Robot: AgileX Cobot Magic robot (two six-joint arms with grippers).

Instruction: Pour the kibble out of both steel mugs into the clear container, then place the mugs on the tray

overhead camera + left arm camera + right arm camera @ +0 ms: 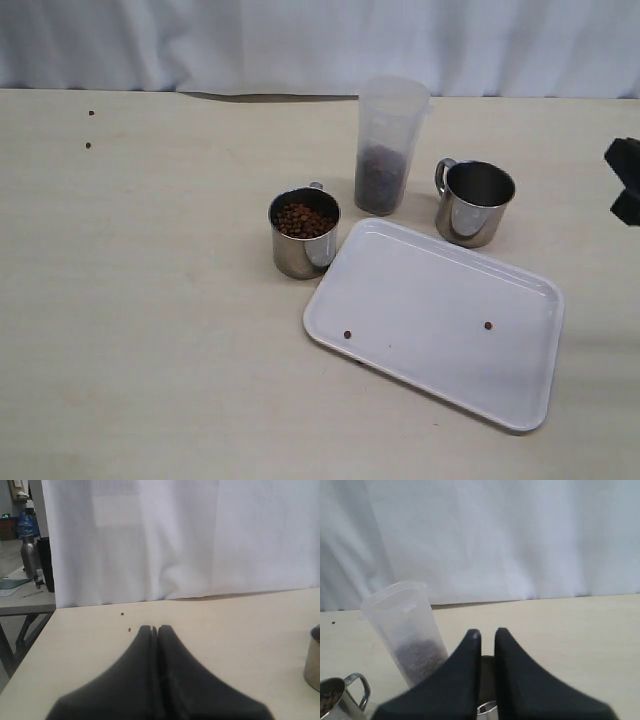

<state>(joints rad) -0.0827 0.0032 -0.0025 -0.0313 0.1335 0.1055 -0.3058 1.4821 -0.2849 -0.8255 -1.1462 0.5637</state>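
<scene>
The clear container (392,120) stands mid-bench toward the far edge, kibble (378,185) filling its lower part. One steel mug (304,232), full of pellets, sits just beside it toward the left edge, and the other mug (474,203), seemingly empty, sits just beside it toward the right edge. The white tray (437,290) lies close in front of them on the bench (150,330), carrying two loose pellets (488,325). The left claw (154,630) is clenched on nothing, and the right claw (484,634), at the right edge, is closed to a slit with nothing gripped.
</scene>
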